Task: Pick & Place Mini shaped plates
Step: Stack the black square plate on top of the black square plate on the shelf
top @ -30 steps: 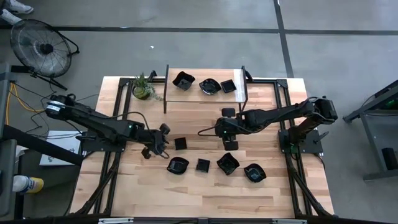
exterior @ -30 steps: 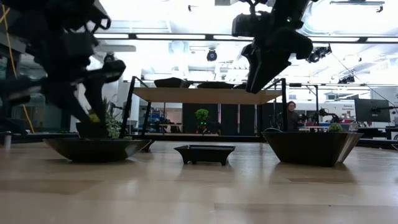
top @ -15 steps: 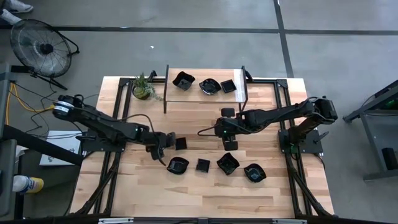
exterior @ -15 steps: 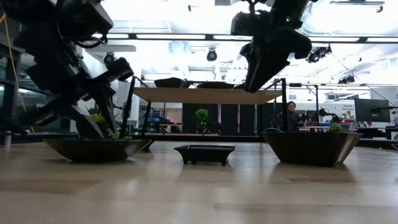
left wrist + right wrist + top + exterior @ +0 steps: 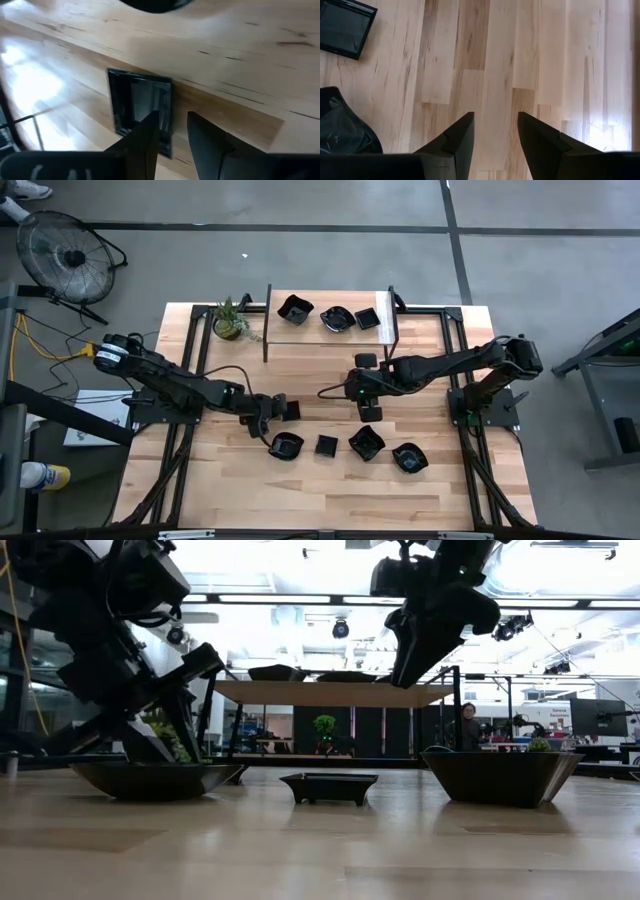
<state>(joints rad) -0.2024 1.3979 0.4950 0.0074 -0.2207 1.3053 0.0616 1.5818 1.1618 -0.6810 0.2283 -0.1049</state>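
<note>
your left hand [image 5: 172, 132], fingers apart and empty, hangs right over the small glossy black square plate [image 5: 140, 112]; its near rim lies between them. the right hand [image 5: 495, 132], also apart and empty, waits farther off.

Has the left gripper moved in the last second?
Yes. In the high view the left gripper has travelled toward the right arm's side, closing on the small square plate, which stayed put. Its fingers are open around that plate's near edge.

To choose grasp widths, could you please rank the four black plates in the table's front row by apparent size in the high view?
1. Angular plate, largest.
2. Rounded plate at the left end and plate at the right end: they look alike, so unranked.
3. Small square plate, clearly smallest.
</note>
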